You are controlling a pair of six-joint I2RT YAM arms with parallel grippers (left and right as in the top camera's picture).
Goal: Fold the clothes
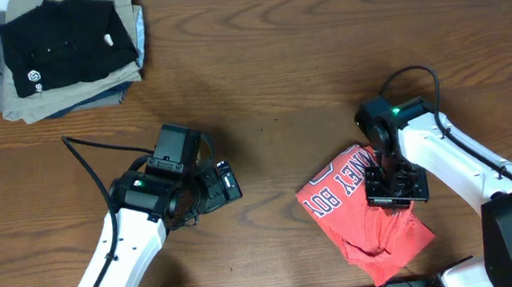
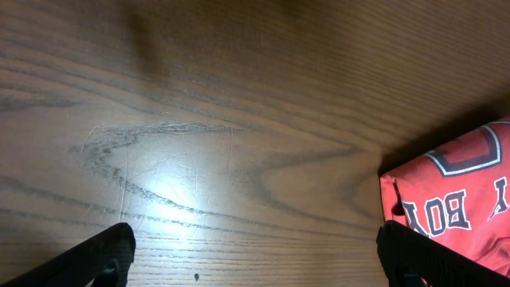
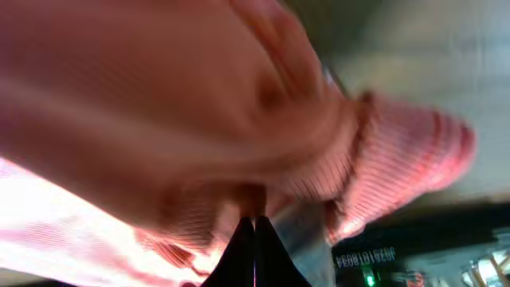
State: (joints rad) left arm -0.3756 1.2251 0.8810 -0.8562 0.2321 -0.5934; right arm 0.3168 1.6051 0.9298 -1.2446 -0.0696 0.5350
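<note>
On the coral-red T-shirt (image 1: 342, 197), at the near right, white-edged navy block lettering (image 2: 434, 215) is printed. "BOY" can be read in the overhead and left wrist views, and the line beside it ends in "EY". A small white logo (image 1: 35, 81) is carried by the black folded shirt (image 1: 63, 35) at the far left, where no words can be made out.

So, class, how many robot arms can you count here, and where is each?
2. The left arm reaches from bottom left over the table; the right arm comes from bottom right, jaws shut on the red T-shirt.
</note>
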